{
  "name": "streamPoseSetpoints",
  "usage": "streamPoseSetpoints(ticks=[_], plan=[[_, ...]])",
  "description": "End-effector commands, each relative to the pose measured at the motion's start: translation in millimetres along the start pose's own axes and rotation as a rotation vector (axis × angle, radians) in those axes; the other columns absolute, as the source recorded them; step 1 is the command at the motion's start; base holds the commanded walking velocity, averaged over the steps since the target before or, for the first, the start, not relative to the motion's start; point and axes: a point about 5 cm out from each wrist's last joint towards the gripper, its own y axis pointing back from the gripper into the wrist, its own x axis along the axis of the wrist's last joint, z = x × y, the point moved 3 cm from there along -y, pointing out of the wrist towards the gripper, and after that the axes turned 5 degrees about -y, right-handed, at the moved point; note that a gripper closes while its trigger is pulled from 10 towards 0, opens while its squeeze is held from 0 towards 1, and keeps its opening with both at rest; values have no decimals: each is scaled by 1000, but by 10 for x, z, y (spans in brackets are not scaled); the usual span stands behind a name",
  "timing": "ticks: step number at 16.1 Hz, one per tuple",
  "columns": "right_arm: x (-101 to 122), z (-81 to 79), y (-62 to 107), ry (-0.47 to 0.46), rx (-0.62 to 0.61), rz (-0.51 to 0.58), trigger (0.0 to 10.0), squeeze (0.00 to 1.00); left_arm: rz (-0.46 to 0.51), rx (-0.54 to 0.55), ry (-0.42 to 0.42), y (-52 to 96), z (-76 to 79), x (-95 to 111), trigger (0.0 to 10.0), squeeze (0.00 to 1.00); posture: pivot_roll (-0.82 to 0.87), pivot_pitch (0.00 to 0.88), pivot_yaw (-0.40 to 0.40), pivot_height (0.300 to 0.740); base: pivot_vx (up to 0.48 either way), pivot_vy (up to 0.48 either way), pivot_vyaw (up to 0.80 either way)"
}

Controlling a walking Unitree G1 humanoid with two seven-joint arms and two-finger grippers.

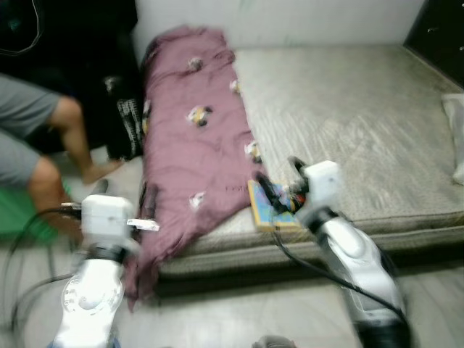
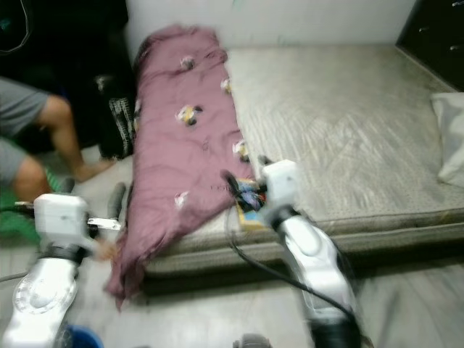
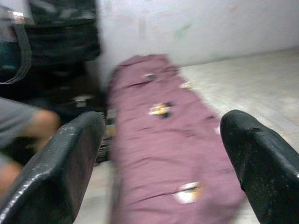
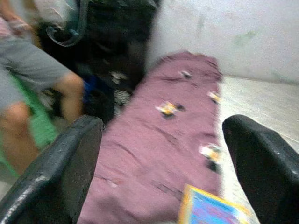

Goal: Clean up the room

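A mauve blanket (image 1: 192, 145) with small printed figures lies along the left side of a bare grey mattress (image 1: 348, 116), and its near end hangs over the front edge toward the floor. A book (image 1: 267, 210) with a yellow border and blue cover rests at the mattress's front edge, beside the blanket. My right gripper (image 4: 163, 126) is open just above and behind the book (image 4: 210, 210), with nothing between its fingers. My left gripper (image 3: 161, 121) is open and empty, low beside the bed's left front corner, facing along the blanket. All views are blurred.
A person in grey shorts (image 1: 29, 109) sits at the left with bare legs close to my left arm, over something green (image 1: 22, 214) on the floor. Black bags (image 1: 87, 43) and a patterned cloth (image 1: 129, 123) stand by the wall. A white pillow (image 1: 455, 138) lies at the mattress's right edge.
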Motion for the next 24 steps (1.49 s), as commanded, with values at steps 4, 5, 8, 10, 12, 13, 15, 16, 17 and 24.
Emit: streamPoseSetpoints(ticks=[4, 5, 8, 10, 12, 13, 15, 16, 17, 24], plan=[[66, -77, -81, -1, 9, 34, 10000, 0, 3, 30, -28, -1, -129, 6, 10000, 0, -50, 0, -22, 740, 335, 0, 0], [65, -69, -90, 8, 0, 34, 10000, 0, 12, 33, -35, -16, -151, 28, 10000, 0, -48, 0, -25, 740, 345, 0, 0], [81, -28, -116, 34, -40, 50, 10000, 0, 23, 70, -50, -35, -264, 66, 10000, 0, -36, 0, -24, 740, 363, 0, 0], [75, -24, -130, 27, -47, 50, 10000, 0, 25, 73, -52, -42, -271, 68, 10000, 0, -36, 0, -23, 740, 373, 0, 0], [75, 8, -128, 34, -85, 57, 10000, 0, 17, 91, -44, -30, -272, 53, 10000, 0, -35, 0, -22, 740, 354, 0, 0], [75, 17, -125, 38, -94, 59, 10000, 0, 13, 95, -43, -27, -270, 48, 10000, 0, -35, 0, -22, 740, 334, 0, 0], [59, 102, -75, 25, -161, 67, 10000, 0, -26, 130, -55, 5, -250, -29, 10000, 0, -39, 0, -16, 740, 0, 0, 0], [39, 132, -45, 22, -189, 68, 10000, 0, -43, 129, -55, 24, -230, -72, 10000, 0, -42, 0, -8, 740, 0, 0, 0], [4, 168, -7, 27, -226, 66, 10000, 0, -54, 108, -47, 35, -181, -107, 10000, 0, -42, 0, -5, 740, 0, 0, 0], [-20, 134, -16, 75, -235, 63, 10000, 0, -77, 127, -37, -45, -213, -124, 10000, 0, -50, 0, 10, 740, 0, 0, 0]])
